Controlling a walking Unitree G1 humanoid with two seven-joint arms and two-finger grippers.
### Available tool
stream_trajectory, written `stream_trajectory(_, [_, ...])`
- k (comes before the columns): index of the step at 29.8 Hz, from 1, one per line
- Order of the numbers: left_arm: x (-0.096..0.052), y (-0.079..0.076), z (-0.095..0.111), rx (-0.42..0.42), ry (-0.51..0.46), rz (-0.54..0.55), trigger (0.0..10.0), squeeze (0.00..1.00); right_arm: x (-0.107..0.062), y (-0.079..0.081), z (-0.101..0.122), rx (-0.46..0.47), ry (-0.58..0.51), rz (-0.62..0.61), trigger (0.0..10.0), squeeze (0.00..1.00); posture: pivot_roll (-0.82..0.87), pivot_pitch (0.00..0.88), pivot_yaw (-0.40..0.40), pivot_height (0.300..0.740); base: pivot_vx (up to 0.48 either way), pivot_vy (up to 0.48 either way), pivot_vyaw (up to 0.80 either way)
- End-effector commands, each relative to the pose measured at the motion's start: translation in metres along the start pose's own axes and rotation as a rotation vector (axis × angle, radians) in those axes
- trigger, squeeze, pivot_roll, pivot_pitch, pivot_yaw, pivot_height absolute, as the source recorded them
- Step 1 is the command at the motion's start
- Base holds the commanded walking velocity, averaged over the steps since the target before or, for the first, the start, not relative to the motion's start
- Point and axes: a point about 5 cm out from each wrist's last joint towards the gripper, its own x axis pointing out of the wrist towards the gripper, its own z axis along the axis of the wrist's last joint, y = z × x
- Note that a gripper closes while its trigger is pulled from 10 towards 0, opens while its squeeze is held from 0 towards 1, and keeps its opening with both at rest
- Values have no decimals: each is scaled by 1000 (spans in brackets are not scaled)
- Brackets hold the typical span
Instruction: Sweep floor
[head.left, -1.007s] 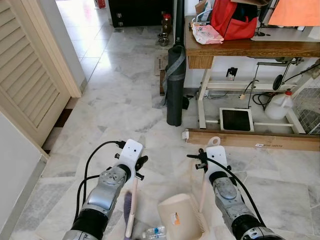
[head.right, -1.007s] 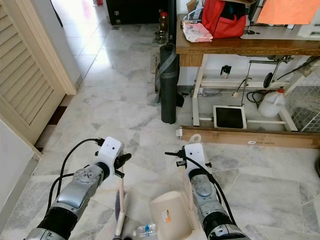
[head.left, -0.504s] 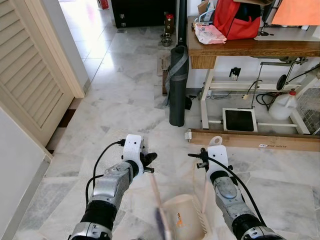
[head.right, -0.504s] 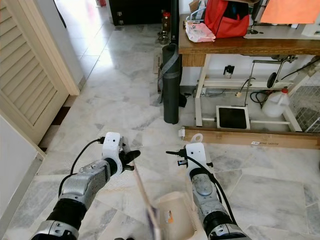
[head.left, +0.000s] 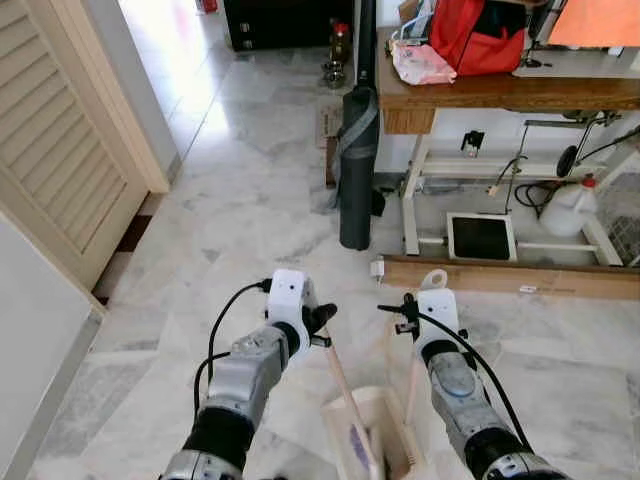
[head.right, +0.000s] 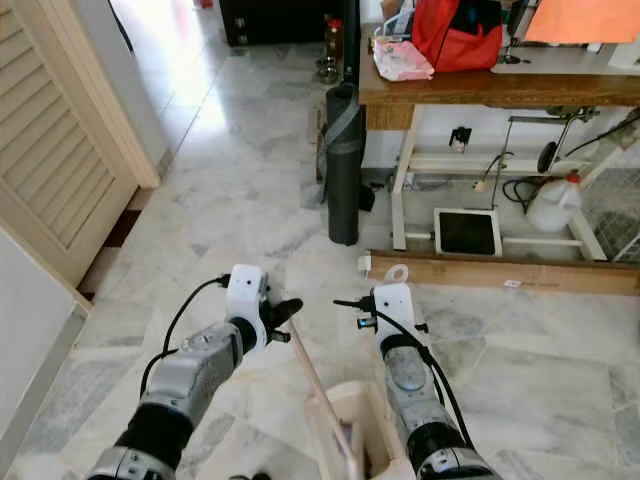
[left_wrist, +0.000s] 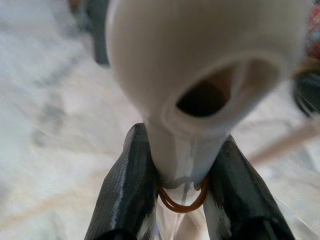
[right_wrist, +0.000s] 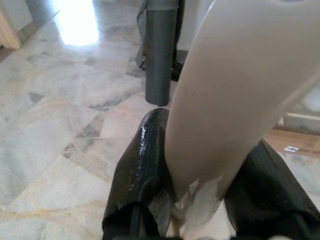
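My left gripper (head.left: 320, 326) is shut on the top of a cream broom handle (head.left: 345, 395), which slants down and to the right. The purple brush end (head.left: 357, 447) lies inside the cream dustpan (head.left: 395, 418) on the marble floor between my arms. In the left wrist view both black fingers (left_wrist: 125, 192) clamp the handle (left_wrist: 200, 60) just below its hanging hole. My right gripper (head.left: 405, 312) is shut on the dustpan's upright handle (head.left: 411, 385). Its ring end (head.left: 433, 280) sticks out above the wrist. The right wrist view shows that handle (right_wrist: 240, 90) between the fingers (right_wrist: 145, 170).
A rolled dark mat (head.left: 356, 170) stands upright ahead, next to a wooden table (head.left: 500, 95) carrying a red bag (head.left: 480, 35). A wooden plank (head.left: 500, 278), a white jug (head.left: 566, 210) and cables lie under the table. A louvred door (head.left: 60, 150) is at left. Open marble floor stretches ahead left.
My left gripper has swung right and forward, carrying the broom's brush end from the floor left of the dustpan into the dustpan. The right gripper has held the dustpan still.
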Motion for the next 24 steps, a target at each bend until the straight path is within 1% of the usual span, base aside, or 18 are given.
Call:
stream_trajectory(1, [-7,20,14,89,-80,100,10000,0,-5,-3,-12,9,51,-31,10000,0,78,89,76,740,0,0,0])
stream_trajectory(2, [-12,31,19,135,-128,158,10000,0,-4,-4,-11,7,46,-34,10000,0,82,82,73,740,0,0,0])
stream_trajectory(3, [-14,34,21,148,-141,175,10000,0,-4,-4,-10,6,45,-34,10000,0,82,82,73,740,0,0,0])
stream_trajectory(5, [-17,40,24,133,-164,201,10000,0,-4,-5,-10,4,44,-38,10000,0,86,79,70,740,0,0,0])
stream_trajectory(6, [-19,46,27,137,-189,225,10000,0,-3,-6,-8,4,41,-39,10000,0,90,69,64,740,0,0,0])
stream_trajectory(8, [-20,48,28,147,-199,234,10000,0,-2,-6,-8,4,39,-39,10000,0,90,69,64,740,0,0,0])
stream_trajectory(10, [-23,53,30,148,-234,259,10000,0,-1,-5,-5,5,32,-37,10000,0,94,60,59,740,0,0,0])
stream_trajectory(11, [-24,54,31,149,-249,264,10000,0,0,-5,-5,5,29,-36,10000,0,94,58,58,740,0,0,0])
stream_trajectory(13, [-26,55,31,178,-270,276,10000,0,0,-5,-3,4,24,-36,10000,0,93,52,56,740,0,0,0])
stream_trajectory(14, [-29,56,31,210,-296,281,10000,0,1,-6,-2,3,17,-39,10000,0,90,44,52,740,0,0,0])
stream_trajectory(16, [-32,56,29,226,-310,284,10000,0,1,-7,-2,1,14,-43,10000,0,90,41,50,740,0,0,0])
stream_trajectory(17, [-34,58,26,253,-311,291,10000,0,1,-8,-1,-1,8,-49,10000,0,90,37,47,740,0,0,0])
stream_trajectory(19, [-35,59,25,259,-315,295,10000,0,1,-10,0,-2,-3,-57,10000,0,88,35,44,740,0,0,0])
stream_trajectory(24, [-38,61,24,230,-350,308,10000,0,1,-13,1,-1,-19,-70,10000,0,86,27,39,740,0,0,0])
